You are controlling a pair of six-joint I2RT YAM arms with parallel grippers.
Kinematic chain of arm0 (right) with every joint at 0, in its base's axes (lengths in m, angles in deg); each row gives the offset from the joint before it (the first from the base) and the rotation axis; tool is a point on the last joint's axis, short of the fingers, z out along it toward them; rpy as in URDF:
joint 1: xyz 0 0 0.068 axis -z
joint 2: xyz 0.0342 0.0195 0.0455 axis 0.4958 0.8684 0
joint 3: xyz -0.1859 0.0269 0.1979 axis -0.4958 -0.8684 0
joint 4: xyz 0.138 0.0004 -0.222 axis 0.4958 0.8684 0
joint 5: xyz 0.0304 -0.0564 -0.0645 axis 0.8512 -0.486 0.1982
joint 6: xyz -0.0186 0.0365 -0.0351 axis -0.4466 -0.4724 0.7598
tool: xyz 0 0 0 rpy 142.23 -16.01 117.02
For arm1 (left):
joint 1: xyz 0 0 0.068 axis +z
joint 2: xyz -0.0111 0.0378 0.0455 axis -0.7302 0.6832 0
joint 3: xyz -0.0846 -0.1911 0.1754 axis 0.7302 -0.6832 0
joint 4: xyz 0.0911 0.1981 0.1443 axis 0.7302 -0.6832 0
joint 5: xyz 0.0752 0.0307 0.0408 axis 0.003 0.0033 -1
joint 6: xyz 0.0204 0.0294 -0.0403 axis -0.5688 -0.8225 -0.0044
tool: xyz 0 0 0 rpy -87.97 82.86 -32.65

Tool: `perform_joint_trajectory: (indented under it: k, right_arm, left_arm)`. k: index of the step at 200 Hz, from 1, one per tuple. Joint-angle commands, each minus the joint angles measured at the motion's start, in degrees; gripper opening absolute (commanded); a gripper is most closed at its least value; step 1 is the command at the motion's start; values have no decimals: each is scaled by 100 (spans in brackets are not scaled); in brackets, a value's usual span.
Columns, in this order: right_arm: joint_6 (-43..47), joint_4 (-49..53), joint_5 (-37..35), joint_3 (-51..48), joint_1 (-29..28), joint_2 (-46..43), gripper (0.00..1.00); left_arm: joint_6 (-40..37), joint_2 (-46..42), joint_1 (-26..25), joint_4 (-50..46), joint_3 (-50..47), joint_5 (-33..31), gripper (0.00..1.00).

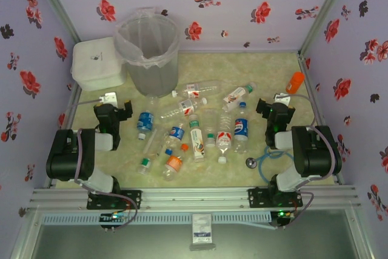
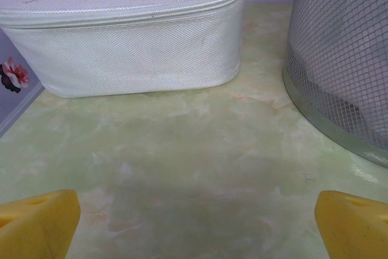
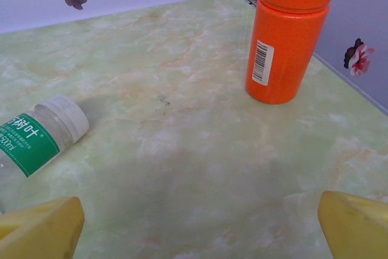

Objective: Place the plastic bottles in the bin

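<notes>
Several clear plastic bottles lie scattered on the marble-patterned table between the two arms, with blue, red-white, green and orange labels. The bin, a tall grey bucket lined with a clear bag, stands at the back left; its mesh-textured wall fills the right of the left wrist view. My left gripper is open over bare table just in front of the white box. My right gripper is open over bare table. A green-labelled bottle lies to its left.
A white lidded box sits left of the bin. A solid orange bottle-shaped object stands upright at the far right corner. A small round metal piece lies near the right arm's base. Flowered walls enclose the table.
</notes>
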Motion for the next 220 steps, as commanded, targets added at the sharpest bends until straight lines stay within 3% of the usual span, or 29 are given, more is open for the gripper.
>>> perform_joint_trajectory:
  k: [1,19,36,49,70,98,118,154,188,220]
  right_arm:
    - [-17,-19,66,98,33,40,100]
    - [-26,462,112,307,61,-260,100]
    - [-53,2135,122,864,52,-1021,99]
    - [-195,3213,102,1226,51,-1688,99]
    - [-711,6049,128,2085,28,-2575,100]
    - [-1422,8810,1262,2734,-103,-3304,100]
    - [-1693,10027,1402,2851,-579,-3688,99]
    - [-2154,10828,2107,2766,-1393,-3665,94]
    - [-2189,10292,2674,2381,-1609,-3100,84]
    - [-2092,9637,2878,2246,-1626,-2322,82]
  left_arm:
    - [-88,-3,53,0,126,10,100]
    - [63,-785,53,-1218,456,-193,100]
    - [286,-1778,58,-2222,711,-407,100]
    - [621,-2487,49,-3555,1134,-458,100]
    - [1316,-3363,36,-5672,1811,-528,100]
    - [2037,-3944,-69,-7888,2721,191,100]
    - [2321,-4164,-401,-8657,3163,855,100]
    - [2969,-4378,-1165,-9062,3470,1702,100]
    - [3468,-4450,-1761,-8797,3356,1821,99]
    - [3713,-4385,-1975,-8374,3182,1936,98]
